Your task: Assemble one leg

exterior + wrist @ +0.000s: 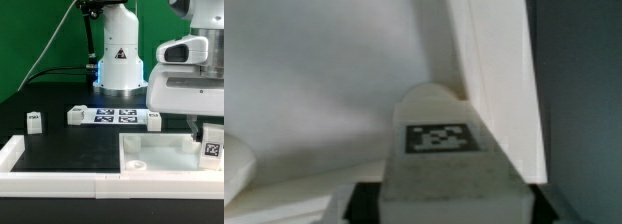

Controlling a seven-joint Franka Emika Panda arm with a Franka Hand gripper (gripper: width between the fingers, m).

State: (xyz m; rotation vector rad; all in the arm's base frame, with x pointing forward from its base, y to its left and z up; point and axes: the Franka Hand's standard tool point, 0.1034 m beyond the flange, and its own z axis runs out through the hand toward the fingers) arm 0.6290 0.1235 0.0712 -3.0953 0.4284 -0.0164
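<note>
My gripper is at the exterior view's right, shut on a leg, a small white block with a black-and-white tag. It holds the leg over the right rim of the white tray-like tabletop. In the wrist view the held leg points away between my dark fingers, its tip at the tabletop's raised rim, near a corner. My gripper clamps its upper end. Three more legs stand on the black table.
The marker board lies flat in front of the robot base. A white wall borders the table's front and left. Cables run behind at the left.
</note>
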